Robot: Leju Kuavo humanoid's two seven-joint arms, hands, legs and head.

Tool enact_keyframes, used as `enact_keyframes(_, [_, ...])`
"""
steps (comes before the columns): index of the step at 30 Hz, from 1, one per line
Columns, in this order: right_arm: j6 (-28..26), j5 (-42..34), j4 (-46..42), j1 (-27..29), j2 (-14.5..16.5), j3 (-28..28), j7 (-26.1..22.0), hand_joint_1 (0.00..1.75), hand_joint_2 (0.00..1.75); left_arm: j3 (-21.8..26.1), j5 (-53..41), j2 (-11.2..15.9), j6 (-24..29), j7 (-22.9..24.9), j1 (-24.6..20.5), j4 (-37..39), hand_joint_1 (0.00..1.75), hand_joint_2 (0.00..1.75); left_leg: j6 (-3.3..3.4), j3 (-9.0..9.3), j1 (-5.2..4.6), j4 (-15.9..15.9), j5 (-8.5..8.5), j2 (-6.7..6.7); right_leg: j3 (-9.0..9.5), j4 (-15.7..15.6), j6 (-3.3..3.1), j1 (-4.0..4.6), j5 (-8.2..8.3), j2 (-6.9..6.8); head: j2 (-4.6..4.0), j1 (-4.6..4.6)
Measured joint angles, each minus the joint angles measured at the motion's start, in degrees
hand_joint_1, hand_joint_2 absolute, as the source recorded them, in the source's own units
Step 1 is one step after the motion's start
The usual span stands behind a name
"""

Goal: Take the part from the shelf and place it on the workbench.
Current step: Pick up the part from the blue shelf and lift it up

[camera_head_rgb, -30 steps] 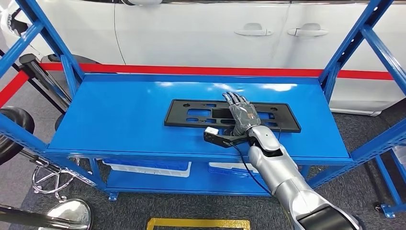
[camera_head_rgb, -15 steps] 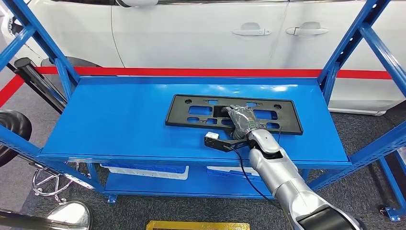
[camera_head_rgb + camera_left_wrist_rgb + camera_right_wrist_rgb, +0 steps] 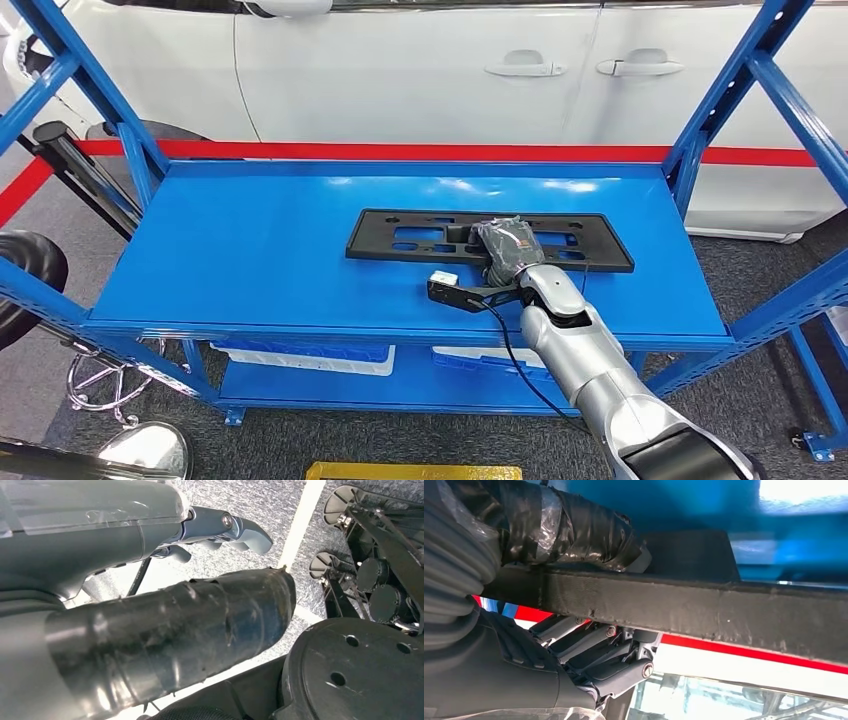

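From my station I saw the part [image 3: 489,240], a long flat black plastic panel pierced with cut-outs, lying toward the rear right of the blue shelf [image 3: 250,250], its long side running across the deck. My right hand [image 3: 508,249] was wrapped over the panel's near long edge about midway along; in the right wrist view the thumb [image 3: 574,530] lay on one face of the edge and the fingers [image 3: 594,652] were curled under the other, so I took the part as clamped, though I could not tell whether it had left the deck. The left hand [image 3: 220,527] hung at the robot's side over the floor with nothing in it; whether its fingers were spread or curled I could not tell. I judged the panel to be light and fairly stiff, yet thin and long enough to flex and droop at both ends when carried from one point. Its face looked smooth, so a slip or a twist in the grip seemed the main risk. Holding it on the solid rim near the middle, as it was, looked the balanced choice; the thin bars between the openings looked too weak to pull on. A white car [image 3: 430,70] stood behind the rack.
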Motion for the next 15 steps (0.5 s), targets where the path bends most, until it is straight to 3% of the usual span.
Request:
enact_keyframes(7, [-0.1,-0.1,0.0,-0.1,-0.3,0.0,0.0,1.74,1.75,0.0,0.3,0.2,-0.2,0.0,0.0,0.0,0.0,0.0,0.05,-0.03,-0.06,0.2,-0.05,0.01,0.07,0.0,0.02,-0.05,0.02,0.0,0.0,0.0])
enact_keyframes(11, [-0.1,-0.2,0.0,-0.1,-0.3,0.1,0.0,1.75,1.75,0.0,0.4,0.3,-0.5,-0.1,0.1,0.0,0.0,1.75,0.1,-0.03,-0.06,0.2,-0.08,0.01,0.08,0.0,0.03,-0.05,0.02,0.0,0.0,0.0])
enact_keyframes(15, [-0.1,-0.5,0.0,-0.1,-0.5,0.2,-0.4,1.75,1.75,-0.1,0.4,0.6,-0.7,-0.2,0.1,0.0,0.0,1.75,0.12,-0.03,-0.06,0.2,-0.1,0.01,0.09,0.0,0.03,-0.05,0.02,0.0,0.0,0.0])
